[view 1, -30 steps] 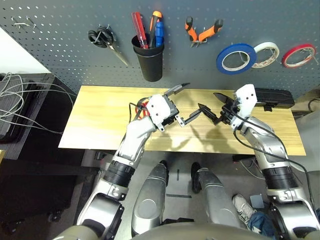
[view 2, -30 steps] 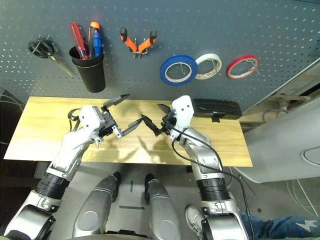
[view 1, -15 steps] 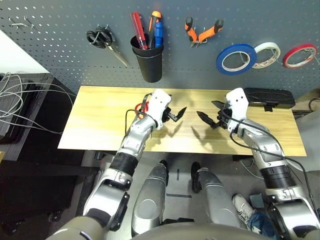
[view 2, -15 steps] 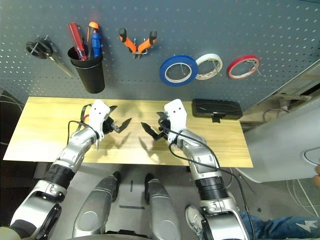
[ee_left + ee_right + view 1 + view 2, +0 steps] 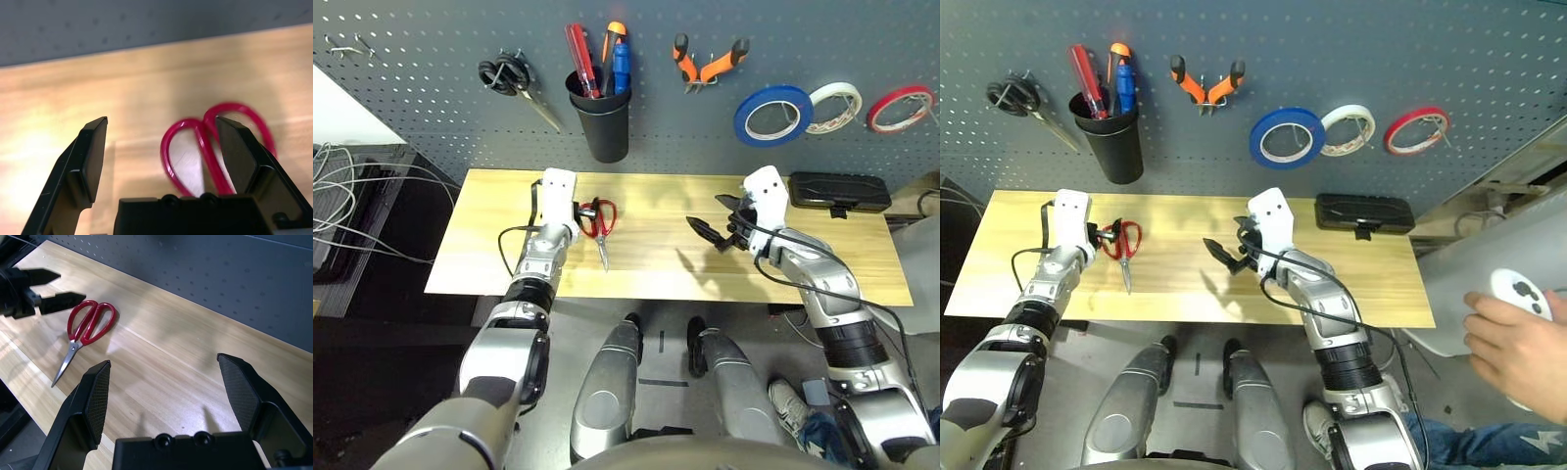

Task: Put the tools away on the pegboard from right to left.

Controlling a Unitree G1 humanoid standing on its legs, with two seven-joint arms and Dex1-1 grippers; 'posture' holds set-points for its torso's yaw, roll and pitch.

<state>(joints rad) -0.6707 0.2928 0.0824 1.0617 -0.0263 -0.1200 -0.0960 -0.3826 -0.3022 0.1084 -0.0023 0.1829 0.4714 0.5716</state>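
Note:
The red-handled scissors (image 5: 598,221) lie flat on the wooden table (image 5: 646,264), left of centre. My left gripper (image 5: 577,217) is open and low at their handles (image 5: 195,142), one finger (image 5: 239,152) beside the loops, nothing held. My right gripper (image 5: 705,211) hovers open over the table's middle, empty, facing the scissors (image 5: 88,325). On the pegboard (image 5: 431,59) hang the blue tape ring (image 5: 773,115) and the orange-and-black pliers (image 5: 710,64). The blue-handled screwdriver (image 5: 624,67) stands in the black cup (image 5: 604,122).
Black-handled scissors (image 5: 514,78) hang left of the cup, white tape (image 5: 832,106) and red tape (image 5: 898,108) right of the blue ring. A black case (image 5: 837,191) lies at the table's back right. A person's hand (image 5: 1513,338) holds a controller off to the right.
My left arm has swung left and down to the scissors' handles, uncovering the red scissors. The right gripper has drifted slightly left and lower. Both stay open.

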